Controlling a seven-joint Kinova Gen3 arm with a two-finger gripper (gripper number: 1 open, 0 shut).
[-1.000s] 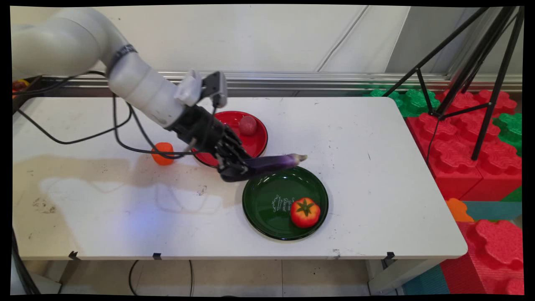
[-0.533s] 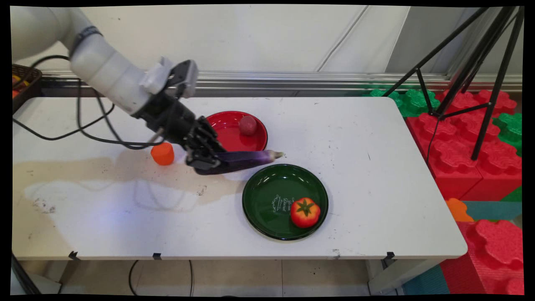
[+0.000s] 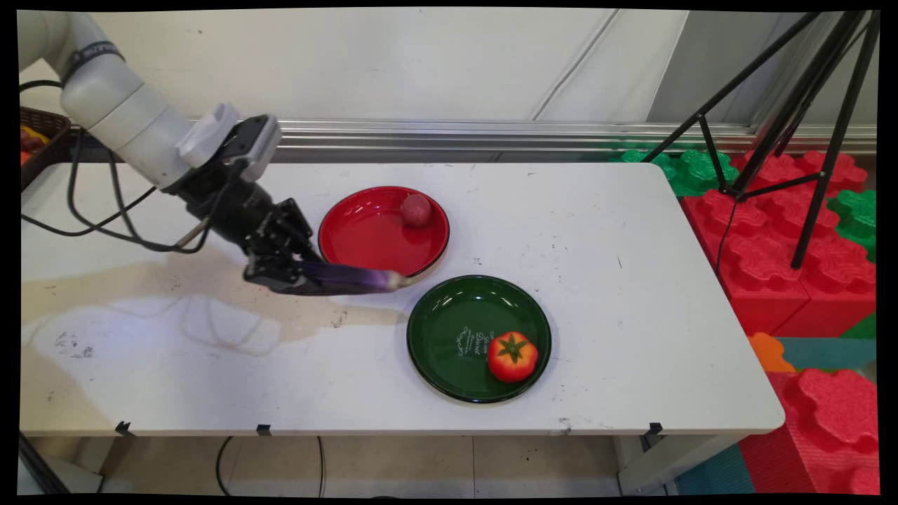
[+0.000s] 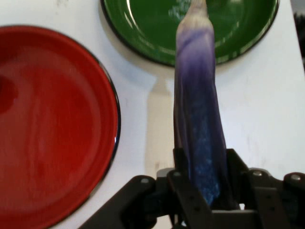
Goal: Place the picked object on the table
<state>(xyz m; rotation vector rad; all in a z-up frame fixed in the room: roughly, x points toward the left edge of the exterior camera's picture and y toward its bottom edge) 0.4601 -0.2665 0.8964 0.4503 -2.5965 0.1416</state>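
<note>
Two plates sit on the white table (image 3: 631, 280): a red plate (image 3: 365, 235) toward the far side and a green plate (image 3: 449, 330) nearer the front. The gripper (image 3: 280, 270) is clamped on a purple eggplant (image 3: 351, 278), holding it by its thick end so it sticks out level to the right, above the table. Its pale tip lies just in front of the red plate's near rim, left of the green plate. A small dark red ball (image 3: 416, 210) rests in the red plate, and a tomato (image 3: 512, 356) lies in the green plate. In the hand view the eggplant (image 4: 199, 124) runs up between the fingers (image 4: 183, 191) toward the green plate (image 4: 147, 24), with the red plate (image 4: 52, 124) to its left.
</note>
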